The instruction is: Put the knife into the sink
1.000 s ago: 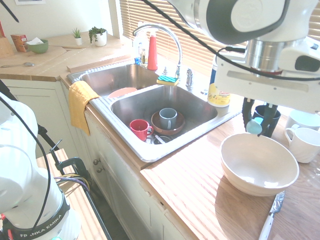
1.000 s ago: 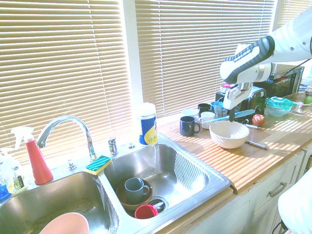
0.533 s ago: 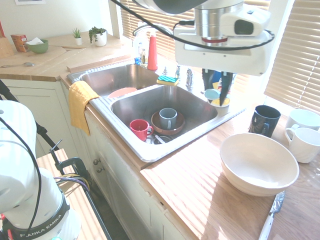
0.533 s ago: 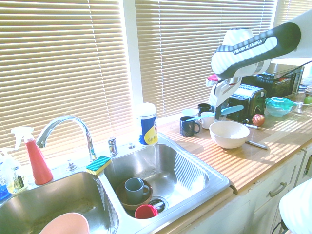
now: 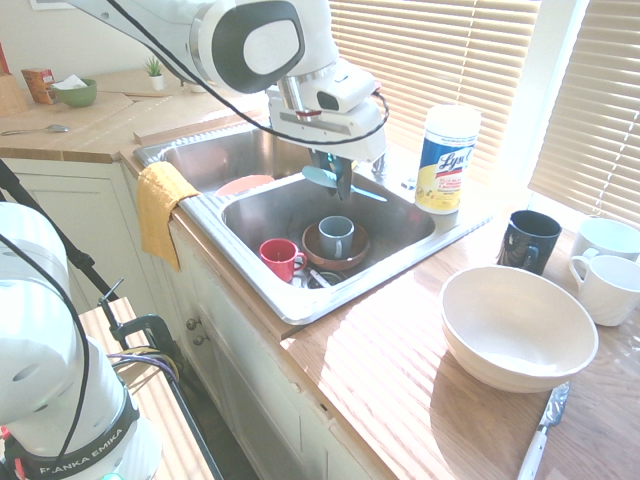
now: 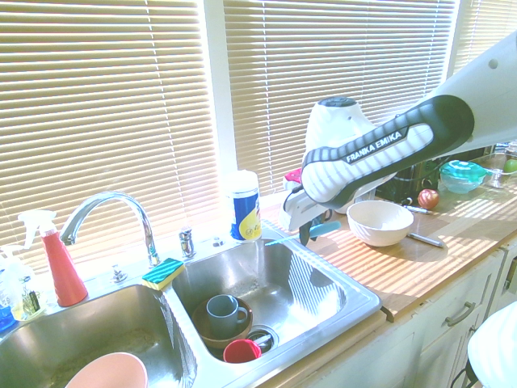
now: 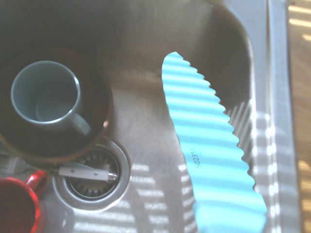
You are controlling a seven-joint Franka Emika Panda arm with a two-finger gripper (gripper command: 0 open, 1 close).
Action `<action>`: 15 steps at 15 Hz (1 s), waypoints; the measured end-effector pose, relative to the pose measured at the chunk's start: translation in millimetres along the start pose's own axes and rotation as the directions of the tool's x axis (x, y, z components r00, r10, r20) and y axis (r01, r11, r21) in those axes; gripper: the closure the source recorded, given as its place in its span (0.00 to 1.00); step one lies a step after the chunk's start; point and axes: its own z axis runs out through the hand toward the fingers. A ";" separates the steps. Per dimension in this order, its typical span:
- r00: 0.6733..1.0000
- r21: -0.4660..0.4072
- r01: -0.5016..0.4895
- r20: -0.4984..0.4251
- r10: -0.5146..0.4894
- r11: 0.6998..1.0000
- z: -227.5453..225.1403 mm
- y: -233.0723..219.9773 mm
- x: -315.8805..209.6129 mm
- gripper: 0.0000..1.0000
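One step remains: the drop. Lower right of the first exterior view, a white bowl (image 5: 518, 327) sits on the desk (image 5: 400, 380). Mid-frame, the sink (image 5: 400, 255) holds a grey mug (image 5: 336, 236) and red cup (image 5: 279, 258). Above that basin the claw (image 5: 338, 178) grips the knife (image 5: 340, 183). Next, I judge, it should lower clear of the mug, then let go.
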 end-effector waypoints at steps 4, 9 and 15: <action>0.999 -0.015 -0.035 0.032 0.036 0.999 63.9 -17.9 -21.4 1.00; 0.996 -0.039 -0.086 0.036 0.087 0.996 127.9 -41.5 -29.5 1.00; 0.988 -0.070 -0.138 0.058 0.142 0.988 192.9 -60.9 -41.7 1.00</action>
